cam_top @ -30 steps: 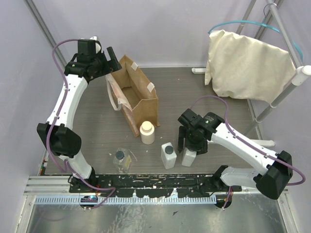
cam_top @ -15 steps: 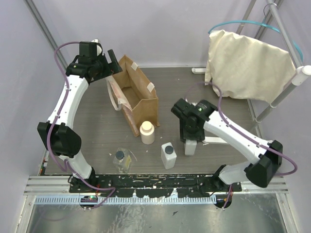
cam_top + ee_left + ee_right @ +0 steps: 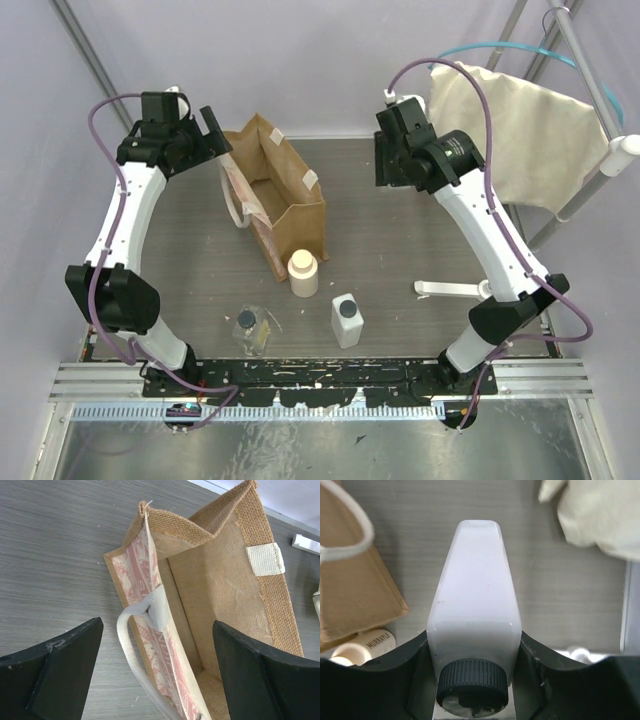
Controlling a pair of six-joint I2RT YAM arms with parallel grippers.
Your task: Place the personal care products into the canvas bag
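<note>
Reading what print there is: the cream round bottle [image 3: 362,647] carries dark capitals beginning "MURRA", the rest too small to tell. The right claw [image 3: 472,652] is closed on a white rectangular bottle [image 3: 472,590] of smooth glossy plastic with a ribbed black round cap. It is carried above the surface [image 3: 400,240] at the top view's upper middle, right of the canvas bag [image 3: 290,200]. A second ago that bottle stood low beside the second white bottle [image 3: 346,320], which remains at lower centre. The coarse-woven bag stands upright with its mouth open and has pale webbing handles. The left claw [image 3: 157,630] gapes wide and empty above it. The clear-wrapped item [image 3: 248,322] lies lower left.
</note>
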